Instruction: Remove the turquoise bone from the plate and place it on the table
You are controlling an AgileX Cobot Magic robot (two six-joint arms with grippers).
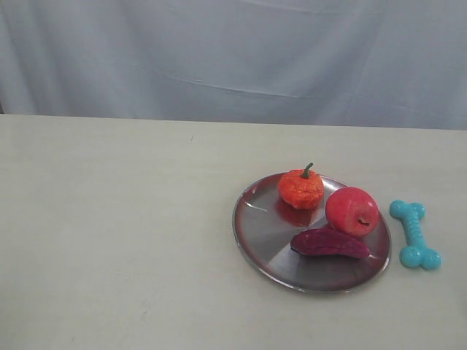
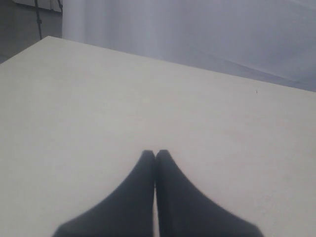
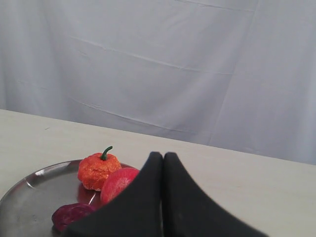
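The turquoise bone [image 1: 416,234] lies flat on the cream table [image 1: 117,233], just right of the silver plate [image 1: 263,233] and clear of its rim. Neither arm shows in the exterior view. My left gripper [image 2: 155,153] is shut and empty above bare tabletop [image 2: 98,98]. My right gripper [image 3: 163,156] is shut and empty too, with the plate [image 3: 34,197] beside and beyond its fingers. The bone is hidden in both wrist views.
On the plate sit an orange pumpkin [image 1: 300,189], a red apple [image 1: 352,211] and a dark purple vegetable [image 1: 330,243]; the right wrist view shows the pumpkin [image 3: 98,171], apple [image 3: 118,183] and purple vegetable [image 3: 73,215]. A grey-white curtain [image 1: 233,58] hangs behind the table.
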